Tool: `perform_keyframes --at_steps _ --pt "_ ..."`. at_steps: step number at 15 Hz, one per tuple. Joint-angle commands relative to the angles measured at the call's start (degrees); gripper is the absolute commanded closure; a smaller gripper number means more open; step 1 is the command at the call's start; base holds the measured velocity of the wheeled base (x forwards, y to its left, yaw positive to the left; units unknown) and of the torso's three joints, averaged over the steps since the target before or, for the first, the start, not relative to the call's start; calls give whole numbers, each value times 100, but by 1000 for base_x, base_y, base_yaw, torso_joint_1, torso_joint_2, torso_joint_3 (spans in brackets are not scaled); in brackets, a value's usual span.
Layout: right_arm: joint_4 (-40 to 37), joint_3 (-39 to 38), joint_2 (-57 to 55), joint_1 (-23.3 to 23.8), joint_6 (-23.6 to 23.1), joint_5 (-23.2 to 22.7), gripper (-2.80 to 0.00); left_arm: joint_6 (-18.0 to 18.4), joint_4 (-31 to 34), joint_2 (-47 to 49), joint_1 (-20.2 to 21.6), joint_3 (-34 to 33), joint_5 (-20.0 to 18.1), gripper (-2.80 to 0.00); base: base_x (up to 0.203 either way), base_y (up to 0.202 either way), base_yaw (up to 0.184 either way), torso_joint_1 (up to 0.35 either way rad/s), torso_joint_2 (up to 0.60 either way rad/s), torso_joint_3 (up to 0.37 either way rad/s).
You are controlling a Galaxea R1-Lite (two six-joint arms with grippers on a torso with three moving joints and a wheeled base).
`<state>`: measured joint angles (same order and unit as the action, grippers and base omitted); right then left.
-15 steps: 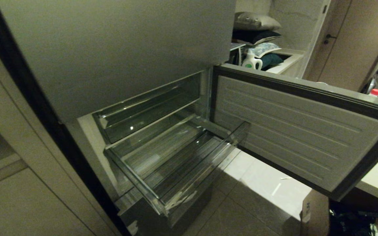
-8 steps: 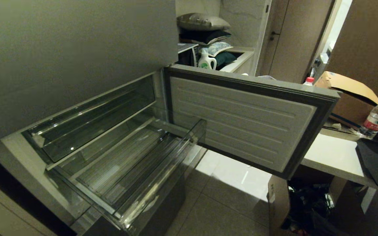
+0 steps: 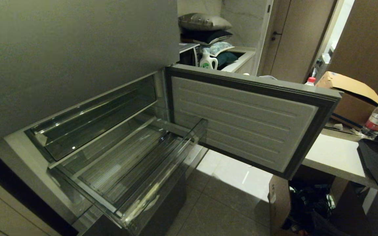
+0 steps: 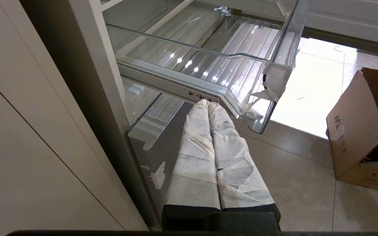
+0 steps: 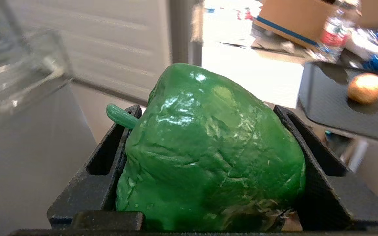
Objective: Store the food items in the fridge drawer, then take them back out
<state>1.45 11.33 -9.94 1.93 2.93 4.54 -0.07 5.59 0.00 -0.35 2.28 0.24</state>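
Grey tiled floor [image 3: 228, 209] beneath clear fridge drawer [image 3: 162, 183], white counter [image 3: 333, 157] nearby.

- Home kitchen: steel fridge [image 3: 77, 49], door [image 3: 241, 121] open; cream cabinetry [image 4: 28, 147] beside left gripper [image 4: 208, 103].
- Detergent jug [image 3: 207, 61], stacked pillows [image 3: 203, 23], cardboard box [image 3: 346, 95] beyond.

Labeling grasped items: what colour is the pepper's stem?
Green, lighter than the pepper; stem clearest in right wrist view.
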Motion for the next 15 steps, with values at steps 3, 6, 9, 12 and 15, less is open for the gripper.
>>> perform_keyframes --at_steps 3,6,9,12,15 --pt "315 873 -2645 913 613 -38 0 -1 4 0 0 1 2 0 0 0 0 0 0 0" --pt "1355 1086 -4311 2061 796 -345 0 -1 4 0 0 1 2 0 0 0 0 0 0 0" --pt "2076 1357 -5525 3313 885 -798 0 -1 4 0 0 1 8 0 0 0 0 0 0 0" --pt "2261 1717 -6268 4101 910 -1010 0 -2 4 0 0 1 2 0 0 0 0 0 0 0" --pt "2571 1990 -7105 4506 912 -1189 0 -1 4 0 0 1 2 0 0 0 0 0 0 0"
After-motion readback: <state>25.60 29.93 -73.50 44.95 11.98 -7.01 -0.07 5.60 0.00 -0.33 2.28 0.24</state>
